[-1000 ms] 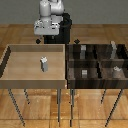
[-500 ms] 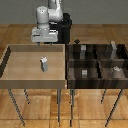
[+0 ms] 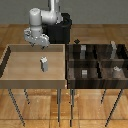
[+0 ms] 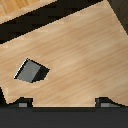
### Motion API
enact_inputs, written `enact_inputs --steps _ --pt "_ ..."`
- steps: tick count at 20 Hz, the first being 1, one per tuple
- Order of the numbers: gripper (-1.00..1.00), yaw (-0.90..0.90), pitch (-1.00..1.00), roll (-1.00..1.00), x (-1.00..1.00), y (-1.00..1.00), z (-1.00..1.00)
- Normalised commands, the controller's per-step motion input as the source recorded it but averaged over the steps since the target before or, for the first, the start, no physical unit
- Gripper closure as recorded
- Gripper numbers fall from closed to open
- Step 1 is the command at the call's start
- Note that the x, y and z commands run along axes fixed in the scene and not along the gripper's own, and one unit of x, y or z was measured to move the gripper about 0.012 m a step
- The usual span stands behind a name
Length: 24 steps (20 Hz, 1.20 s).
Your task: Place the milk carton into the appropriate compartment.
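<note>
The milk carton [image 3: 44, 63] stands upright and alone near the middle of the light wooden tray [image 3: 10, 75] that fills the left half of the exterior view, well apart from every tray wall. My end effector [image 3: 38, 44] hangs above the tray's far edge, in the upper left of that frame, empty and clear of the carton. From there the carton lies lower in the frame and a little toward the exterior view's right. So the coming move, as I judge it, is a reach out over the tray floor and then a descent onto the carton's peaked top.

In the wrist view the carton [image 4: 31, 71] shows as a small grey wedge on pale wood. Two dark fingertips [image 4: 23, 104] peek in at the frame's lower edge, set far apart, so I read the end effector as spread wide with nothing between its fingers.

The carton's long axis runs vertically, which favours a straight top-down pinch across its narrow body.

The dark compartment box [image 3: 70, 70] sits in the right half of the exterior view, just beside the tray. Its cells already hold several small grey items; which cell suits the carton I cannot tell from here. The grasp has not begun.
</note>
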Motion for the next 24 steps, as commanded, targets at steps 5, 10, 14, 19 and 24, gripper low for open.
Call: enact_inputs --steps 5,10,14,19,24 --pt "-1.0 0.0 0.0 0.0 0.6 0.0 0.0" --pt "-1.0 0.0 0.0 0.0 0.4 0.4 0.0" --pt "-1.0 0.0 0.0 0.0 0.0 0.25 0.0" --pt "-1.0 0.0 0.0 0.0 0.0 0.0 0.0" --pt "-1.0 0.0 0.0 0.0 0.6 0.0 0.0"
